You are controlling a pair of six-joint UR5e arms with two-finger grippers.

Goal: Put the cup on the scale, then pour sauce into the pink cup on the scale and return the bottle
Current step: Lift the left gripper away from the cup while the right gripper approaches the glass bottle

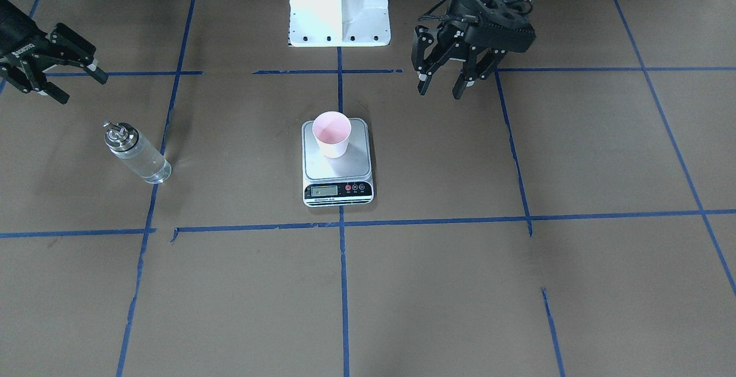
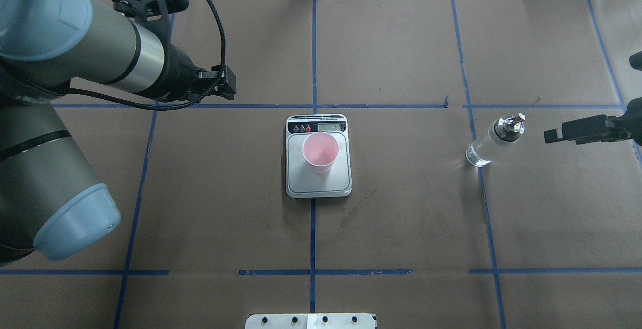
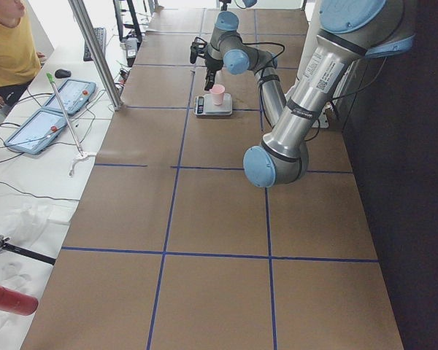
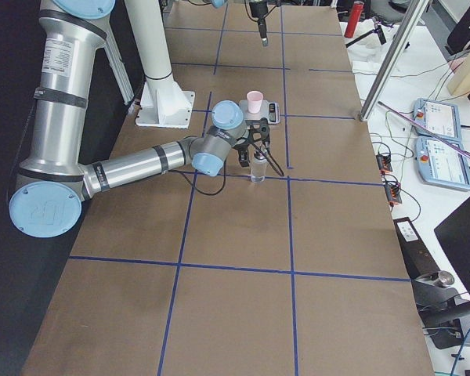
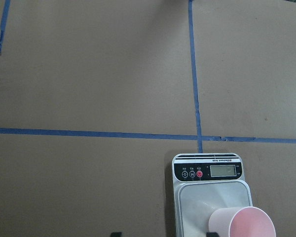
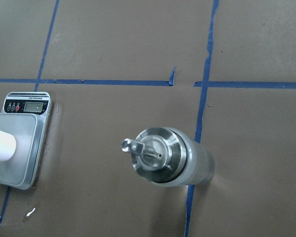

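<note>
The pale pink cup [image 1: 332, 134] stands upright on the steel platform of the scale [image 1: 345, 169] at the table's middle; it also shows in the overhead view [image 2: 320, 152] and the left wrist view [image 5: 244, 224]. The clear glass bottle [image 1: 138, 153] with its metal pourer stands upright on the table on my right side, apart from the scale [image 2: 303, 181]. The colourless liquid in it hardly shows. My right gripper [image 1: 83, 89] is open and empty, hovering beside the bottle [image 2: 494, 141] towards the table's end, not touching it. My left gripper [image 1: 440, 93] is open and empty, raised beside the scale.
The robot's white base plate [image 1: 339, 9] stands behind the scale. Blue tape lines [image 1: 342, 222] divide the brown table into squares. The left arm's big elbow [image 2: 75, 223] hangs over the table's near left. Damp stains [image 2: 351, 213] mark the surface near the scale.
</note>
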